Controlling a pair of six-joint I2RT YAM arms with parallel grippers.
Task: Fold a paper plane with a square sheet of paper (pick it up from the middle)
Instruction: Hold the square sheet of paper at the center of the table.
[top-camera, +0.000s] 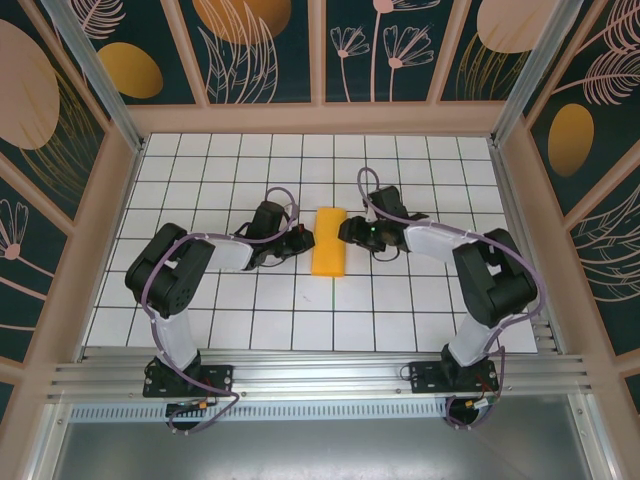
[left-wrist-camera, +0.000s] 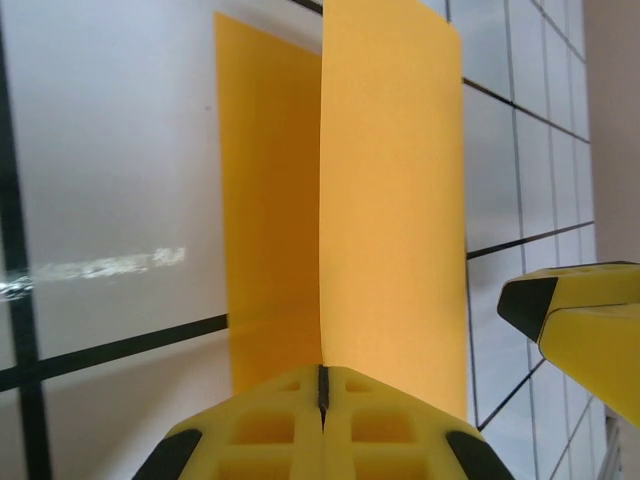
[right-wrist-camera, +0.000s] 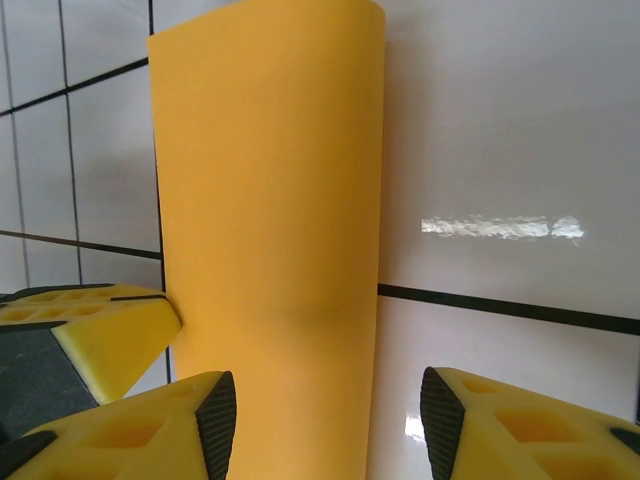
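Observation:
The square sheet of paper is orange-yellow and lies doubled over into a narrow strip at the middle of the tiled table. My left gripper is at the strip's left side. In the left wrist view the upper layer runs edge-first into its closed jaws, so it is shut on the sheet. My right gripper faces it from the right and is open. Its fingertips straddle the rounded fold of the paper, with the left fingertip over the paper.
The white grid table is boxed in by wooden walls on three sides. The two grippers almost meet over the sheet: a right finger shows in the left wrist view, and a left finger in the right wrist view.

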